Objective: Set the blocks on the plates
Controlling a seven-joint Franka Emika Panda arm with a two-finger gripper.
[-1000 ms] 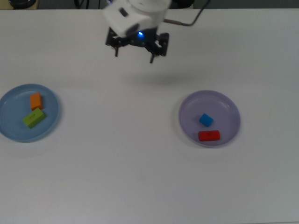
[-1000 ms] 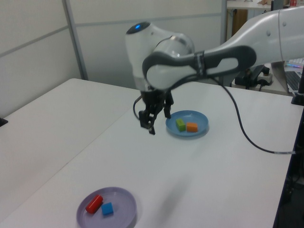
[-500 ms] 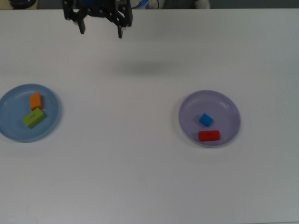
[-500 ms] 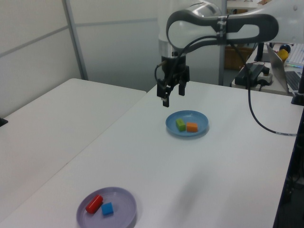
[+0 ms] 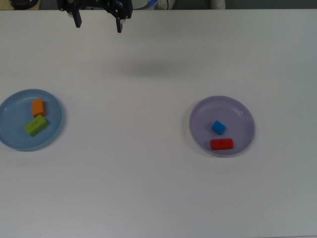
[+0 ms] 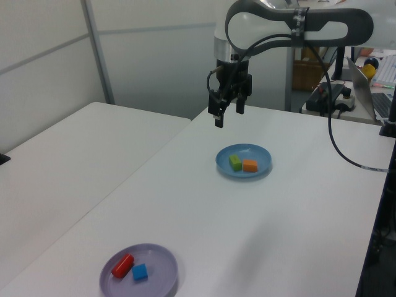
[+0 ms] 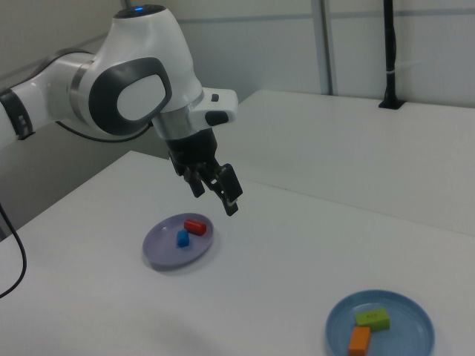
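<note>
Fingers (image 5: 97, 24) spread wide, holding nothing, pointing down, well above the white surface (image 5: 148, 188). They sit at the top edge of the top view; in the left view (image 6: 228, 114) they hang high over the far end of the surface; in the right view (image 7: 215, 191) they show up tilted.

Nearest to the fingers: light blue plate (image 5: 10, 134). Left view puts it (image 6: 261, 156) below and just to the left view's right of the fingers. On it, the orange block (image 5: 38, 107) and the green block (image 5: 35, 125), close side by side, whether touching can't be told. Same pair in the left view: green (image 6: 236, 162), orange (image 6: 250, 165). Right view has this plate (image 7: 412, 337) at lower right, well apart from the fingers.

Farther off: lavender plate (image 5: 242, 119), towards the top view's right. It carries the blue cube (image 5: 218, 127) and the red block (image 5: 221, 144), near each other with a small gap. Left view shows it (image 6: 161, 275) at the near end of the surface, far below the fingers; right view shows it (image 7: 159, 248) with red (image 7: 195, 227) and blue (image 7: 182, 239).

All four blocks are on plates.
</note>
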